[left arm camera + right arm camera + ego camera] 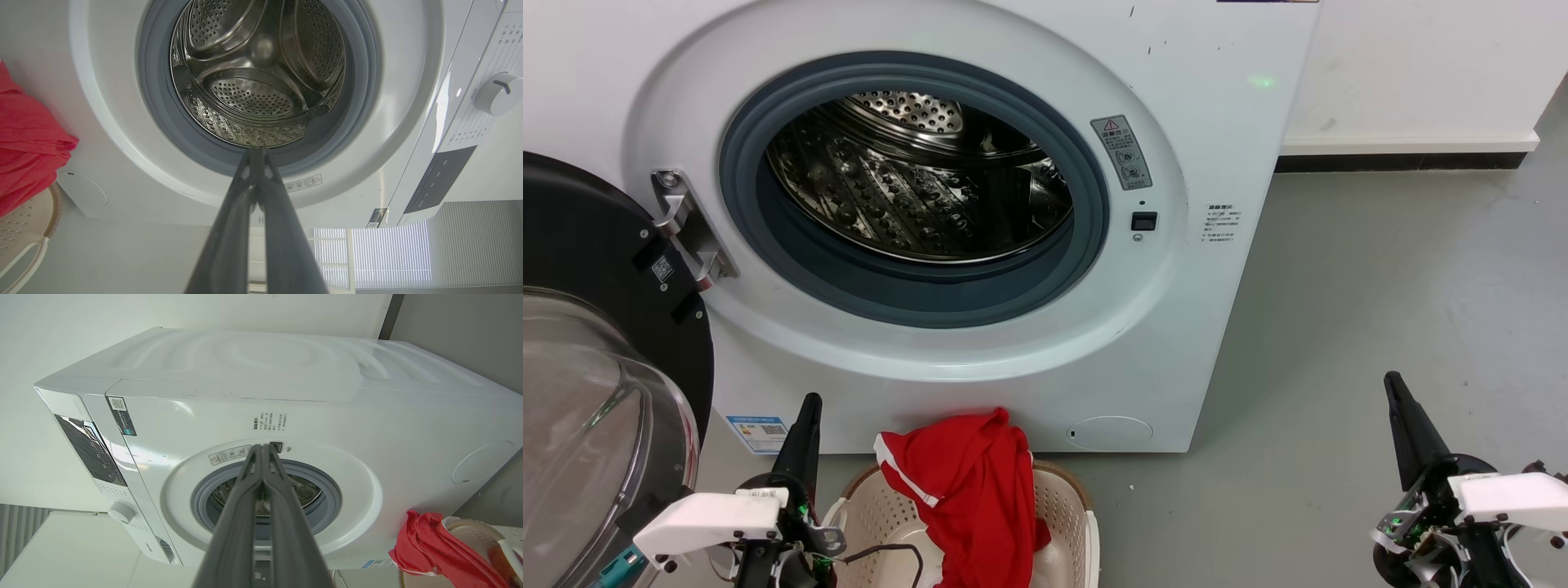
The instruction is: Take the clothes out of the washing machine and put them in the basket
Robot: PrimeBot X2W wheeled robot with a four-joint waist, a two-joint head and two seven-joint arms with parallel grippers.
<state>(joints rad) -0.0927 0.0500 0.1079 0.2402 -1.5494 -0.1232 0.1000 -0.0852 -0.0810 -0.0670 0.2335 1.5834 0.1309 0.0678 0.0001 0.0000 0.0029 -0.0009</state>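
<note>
Left gripper [810, 402], right gripper [1393, 380]: pinched closed, empty, before the washing machine [1225, 122]; clothes [972, 482] draped over basket [1063, 516] at its foot.

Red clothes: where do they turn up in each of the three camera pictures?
Head view: clothes at bottom centre, draped over the basket.
Left wrist view: at the left edge, above the basket.
Right wrist view: in the lower right corner, over the basket.
Shared landmark: the grey porthole seal of the washing machine.
</note>
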